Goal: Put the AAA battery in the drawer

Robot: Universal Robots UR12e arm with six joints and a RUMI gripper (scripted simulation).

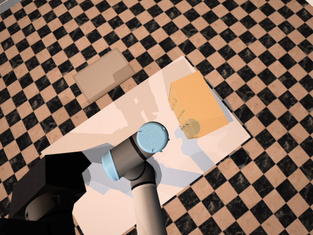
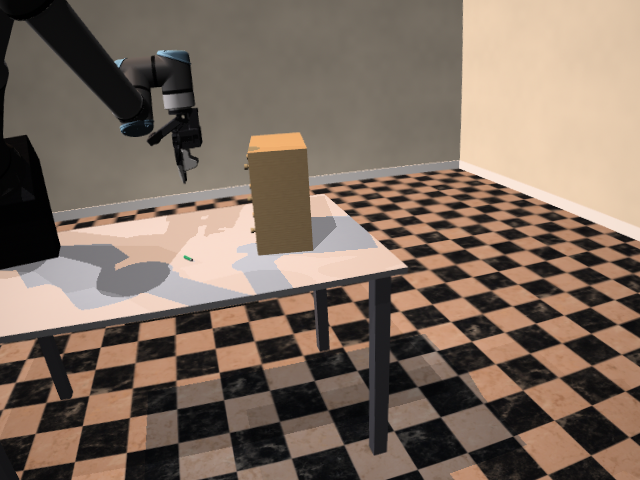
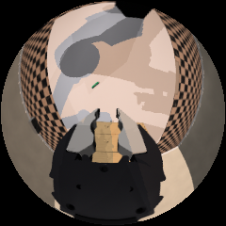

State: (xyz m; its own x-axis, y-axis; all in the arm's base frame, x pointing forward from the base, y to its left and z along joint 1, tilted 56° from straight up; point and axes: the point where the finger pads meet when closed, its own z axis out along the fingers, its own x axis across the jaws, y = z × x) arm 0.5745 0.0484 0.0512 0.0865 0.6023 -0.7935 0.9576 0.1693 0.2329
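Note:
The green AAA battery [image 2: 188, 257] [image 3: 95, 85] lies on its side on the table [image 2: 336, 266] [image 1: 100, 217], in front of the chest; in the top view only a green bit shows beside the wrist. The wooden chest [image 1: 199, 101] [image 2: 283, 201] [image 3: 107, 141] stands upright at the table's far end, its knobbed front towards the arm. No drawer is seen standing out; the drawers' insides and the battery in one of them are hidden. My gripper [image 2: 184, 179] [image 3: 107, 108] points down, high above the table, between the arm's base and the chest. Its fingers are a little apart with nothing between them.
The arm's dark base [image 1: 63, 169] [image 2: 25, 206] is at the other end of the table. The wrist and forearm cover part of the table in the top view. The chest stands near the table's far edge. A pale rectangular patch [image 1: 103, 76] shows over the floor beyond the table.

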